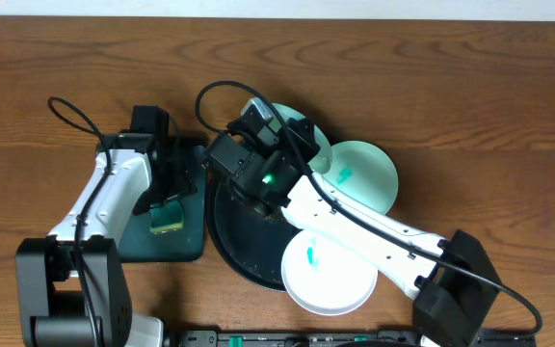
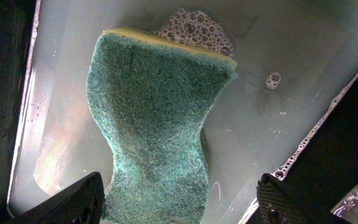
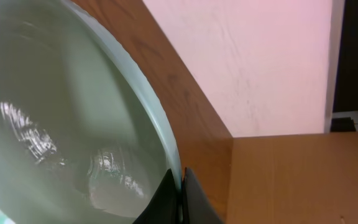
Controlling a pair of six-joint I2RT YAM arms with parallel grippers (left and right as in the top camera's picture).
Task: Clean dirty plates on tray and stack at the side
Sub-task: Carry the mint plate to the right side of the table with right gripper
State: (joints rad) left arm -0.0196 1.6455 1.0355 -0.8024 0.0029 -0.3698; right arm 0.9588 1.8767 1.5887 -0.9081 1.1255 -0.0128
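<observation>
Rim of mint plate (image 3: pixel 55 112) pinched by right tool (image 3: pixel 180 179); tabletop (image 3: pixel 291 180) behind.

1 top-down overhead, 2 close wrist views

Rough green fibre sponge (image 2: pixel 154 124) backed with yellow foam, frothy suds (image 2: pixel 194 30), glossy smooth mint plate (image 3: pixel 61 124), wet-gloss black tray (image 1: pixel 234 236), matt brown wood-grain desk (image 1: pixel 470 87)
</observation>
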